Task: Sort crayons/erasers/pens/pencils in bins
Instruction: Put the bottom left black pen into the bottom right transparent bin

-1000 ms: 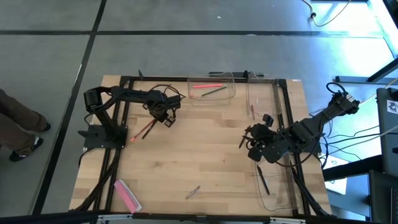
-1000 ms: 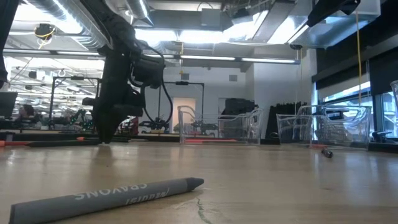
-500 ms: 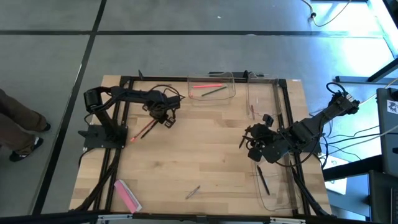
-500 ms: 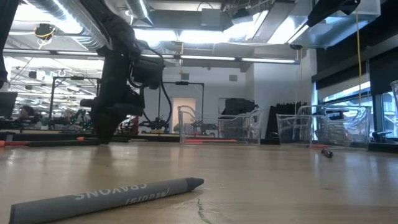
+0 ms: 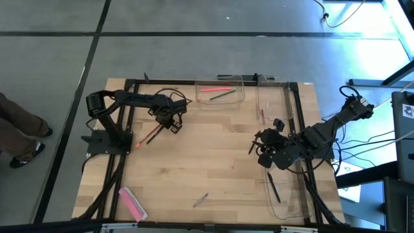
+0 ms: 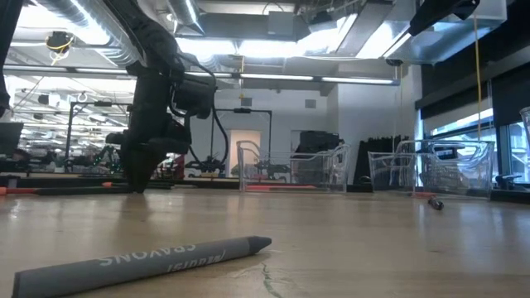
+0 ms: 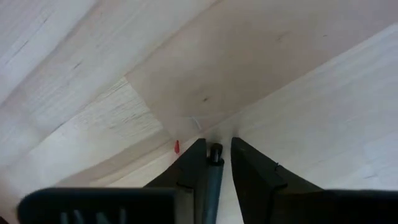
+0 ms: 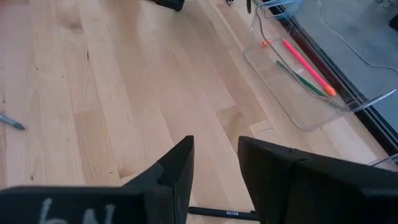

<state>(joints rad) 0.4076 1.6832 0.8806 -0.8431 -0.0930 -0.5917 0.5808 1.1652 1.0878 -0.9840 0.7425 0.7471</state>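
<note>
1. Dark stick (image 7: 214,163) is straddled by the left claw (image 7: 215,153), its fingers close on either side, seemingly for a lift.
2. Right claw (image 8: 216,163) is spread, empty, waiting.
3. Pink eraser (image 5: 132,202) lies well apart from both; bins (image 5: 220,91) are beyond.

The wooden table (image 5: 213,162) is a pale butcher-block top with visible plank seams, occupying the centre of the high view. Black metal frame bars (image 5: 213,83) lie on it, one running along its 12 o'clock edge and further bars down the 3 and 9 o'clock sides. Grey floor (image 5: 194,52) with dark seams surrounds the table. At 9 o'clock, a person's leg (image 5: 14,120) and shoe (image 5: 29,154) enter the high view. A cable (image 5: 336,19) lies on the floor at 1 o'clock. In the low view, ceiling ducts (image 6: 74,25) and a doorway (image 6: 246,149) show beyond the table.
</note>
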